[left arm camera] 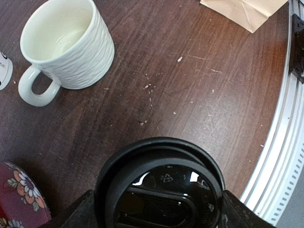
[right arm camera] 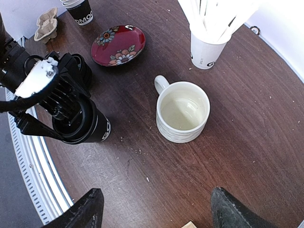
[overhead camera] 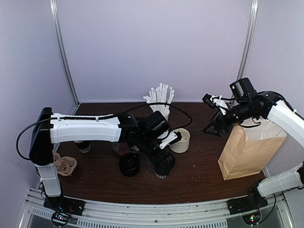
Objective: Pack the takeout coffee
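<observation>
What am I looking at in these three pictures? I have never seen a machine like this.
These are robot arms: a white left arm and right arm, bolted to the near edge of a dark wooden table, each ending in a two-finger gripper. The wide picture looks down from above and behind them. The other two come from a camera on each wrist, so the dark shapes at the bottom are that arm's own fingers. On the table stand a cream ribbed ceramic mug, a red flowered plate, a white cup of white straws, a brown paper bag, a cardboard cup carrier and a stack of white paper coffee cups, the lowest with a black band. The left gripper straddles another such cup, black-lidded; whether it squeezes yet, I cannot tell. The right gripper hangs open and empty.
</observation>
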Tool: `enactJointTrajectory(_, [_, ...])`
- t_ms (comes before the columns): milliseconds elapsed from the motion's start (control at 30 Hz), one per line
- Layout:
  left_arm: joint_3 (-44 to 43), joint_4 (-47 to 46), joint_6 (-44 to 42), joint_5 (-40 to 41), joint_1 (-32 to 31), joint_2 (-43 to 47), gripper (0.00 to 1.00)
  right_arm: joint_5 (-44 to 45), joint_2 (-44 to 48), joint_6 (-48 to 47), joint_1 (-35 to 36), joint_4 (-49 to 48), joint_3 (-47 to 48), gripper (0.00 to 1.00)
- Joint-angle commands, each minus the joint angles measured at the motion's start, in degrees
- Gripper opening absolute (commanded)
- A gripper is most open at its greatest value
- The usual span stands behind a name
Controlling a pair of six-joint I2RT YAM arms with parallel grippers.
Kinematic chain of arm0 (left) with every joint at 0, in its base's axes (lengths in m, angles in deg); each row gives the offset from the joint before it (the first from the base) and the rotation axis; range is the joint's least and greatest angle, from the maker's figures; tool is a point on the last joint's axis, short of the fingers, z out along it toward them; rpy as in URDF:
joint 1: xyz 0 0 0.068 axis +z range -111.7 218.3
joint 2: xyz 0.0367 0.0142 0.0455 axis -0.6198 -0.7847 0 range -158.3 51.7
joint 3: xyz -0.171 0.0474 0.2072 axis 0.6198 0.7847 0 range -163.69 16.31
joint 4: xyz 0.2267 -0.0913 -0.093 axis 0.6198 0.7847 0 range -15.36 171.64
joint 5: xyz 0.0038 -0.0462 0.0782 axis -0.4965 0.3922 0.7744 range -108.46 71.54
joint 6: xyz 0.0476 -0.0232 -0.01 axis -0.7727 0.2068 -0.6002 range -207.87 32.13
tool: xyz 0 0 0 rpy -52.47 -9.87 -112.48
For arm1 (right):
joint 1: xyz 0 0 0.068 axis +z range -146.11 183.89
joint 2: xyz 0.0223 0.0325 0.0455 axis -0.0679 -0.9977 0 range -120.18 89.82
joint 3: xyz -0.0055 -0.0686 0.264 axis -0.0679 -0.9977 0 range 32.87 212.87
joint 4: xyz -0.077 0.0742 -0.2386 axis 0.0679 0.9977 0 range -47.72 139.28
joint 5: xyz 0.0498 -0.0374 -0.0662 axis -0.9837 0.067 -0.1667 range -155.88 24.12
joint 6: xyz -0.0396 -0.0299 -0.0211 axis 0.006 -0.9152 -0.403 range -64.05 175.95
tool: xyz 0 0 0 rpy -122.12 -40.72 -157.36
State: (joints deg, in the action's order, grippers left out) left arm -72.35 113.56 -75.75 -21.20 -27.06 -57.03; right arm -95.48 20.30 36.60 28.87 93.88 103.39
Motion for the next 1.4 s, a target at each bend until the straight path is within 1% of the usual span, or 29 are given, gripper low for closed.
enactJointTrajectory(0, [-2.0, 1.5, 0.0, 4.7, 0.0, 2.0, 0.77, -0.6, 1.4, -0.4, -0.5, -1.1, -0.5, 0.81])
enactJointTrajectory(100, [-2.7, 2.2, -0.3, 5.3, 1.1, 3.1, 0.77, -0.6, 1.5, -0.4, -0.5, -1.1, -0.5, 0.81])
enactJointTrajectory(267, [-2.6, 1.8, 0.1, 5.7, 5.3, 5.8, 0.77, -0.6, 1.9, -0.4, -0.5, -1.1, -0.6, 0.81])
enactJointTrajectory(367, [-2.8, 0.9, 1.3, 5.8, 9.4, 7.4, 0.77, -0.6, 1.9, -0.4, -0.5, -1.1, -0.7, 0.81])
enactJointTrajectory(467, [-3.7, 0.4, 3.0, 6.5, 15.4, 8.1, 0.77, -0.7, 2.1, -0.3, -0.6, -0.9, -0.7, 0.81])
enactJointTrajectory(533, [-4.8, 0.6, 4.1, 8.4, 18.8, 8.0, 0.78, -0.6, 2.2, -0.2, -0.6, -0.9, -0.6, 0.81])
enactJointTrajectory(667, [-7.5, 1.7, 4.9, 11.7, 25.0, 6.4, 0.78, -0.6, 2.5, -0.3, -0.7, -0.8, -0.6, 0.81])
enactJointTrajectory(833, [-7.6, 0.8, 7.3, 10.1, 31.6, 4.0, 0.78, -0.3, 3.0, -0.3, -1.0, -0.6, -0.8, 0.81])
enactJointTrajectory(933, [-6.3, -1.1, 7.8, 9.2, 34.2, 3.3, 0.78, -0.3, 3.2, -0.3, -1.1, -0.6, -1.1, 0.81])
enactJointTrajectory(1067, [-6.5, -1.6, 8.0, 9.3, 37.0, 1.1, 0.78, -0.5, 3.3, -0.2, -1.2, -0.7, -1.2, 0.81])
enactJointTrajectory(1200, [-6.7, -1.8, 8.7, 7.6, 40.3, -1.4, 0.78, -0.9, 3.2, -0.1, -1.2, -0.8, -1.3, 0.81])
enactJointTrajectory(1367, [-6.2, -3.0, 9.7, 5.8, 42.9, -3.7, 0.8, -1.1, 3.3, -0.2, -1.4, -1.0, -1.9, 0.82])
